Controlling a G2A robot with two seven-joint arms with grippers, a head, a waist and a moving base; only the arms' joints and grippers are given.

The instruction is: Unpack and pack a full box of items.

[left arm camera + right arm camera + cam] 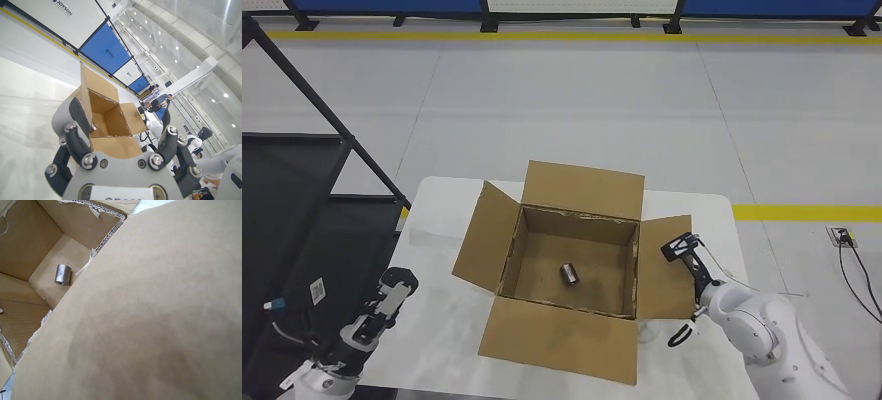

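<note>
The top view looks down from above on the tabletop (442,230) and open box (577,190). The left wrist view sits low, well off the box, tilted up past its claw (121,111); the right wrist view hangs close over one flap (151,294), and all three share the box's inside.

pale floor (562,100), yellow line (542,35), blue panels (105,51), ceiling lights (177,48).
</note>
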